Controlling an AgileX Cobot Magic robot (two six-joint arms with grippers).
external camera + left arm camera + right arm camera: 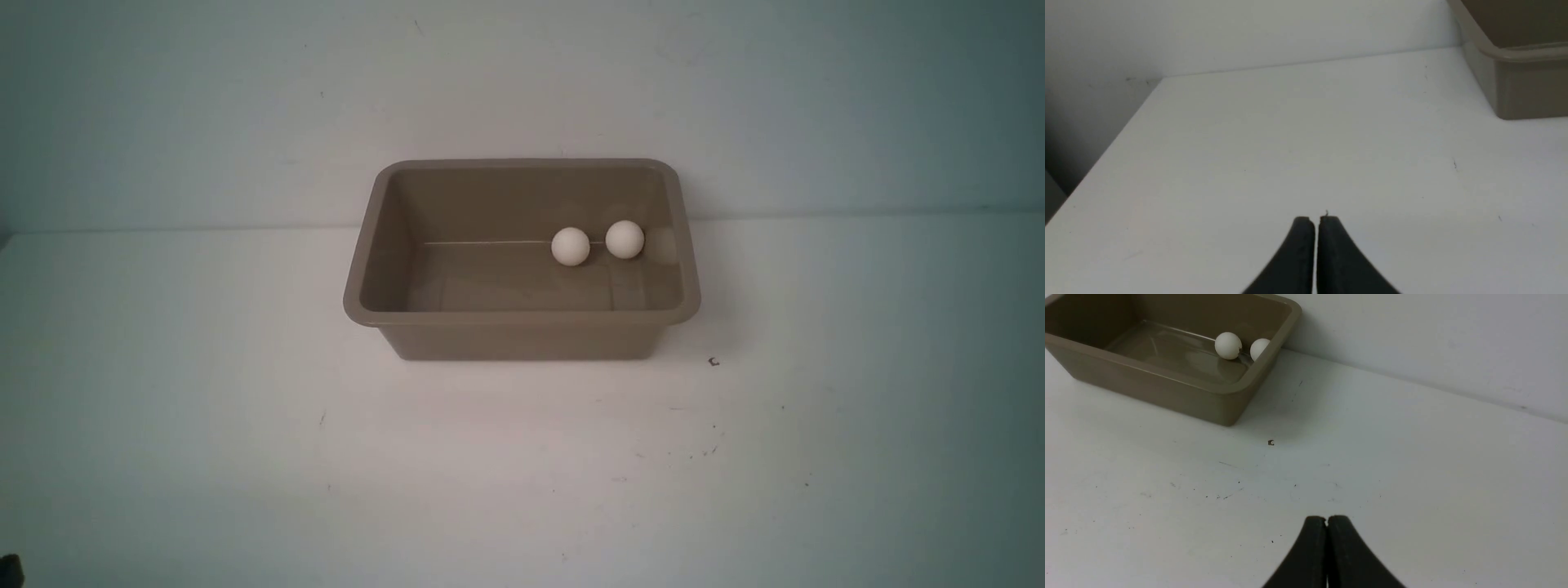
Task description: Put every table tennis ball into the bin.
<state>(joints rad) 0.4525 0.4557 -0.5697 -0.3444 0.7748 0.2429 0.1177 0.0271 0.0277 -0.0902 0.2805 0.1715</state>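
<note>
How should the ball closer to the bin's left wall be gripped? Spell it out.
Come from above through the bin's open top and close the jaws on opposite sides of the left ball at its widest part. It is round with no handle, and walls surround it, so a straight-down approach looks best. The right ball sits close by, so probably keep the jaws clear of it.

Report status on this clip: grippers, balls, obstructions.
Left gripper shut, right gripper shut, both holding nothing. Both balls inside bin. Nothing seen blocking the bin's opening.
</note>
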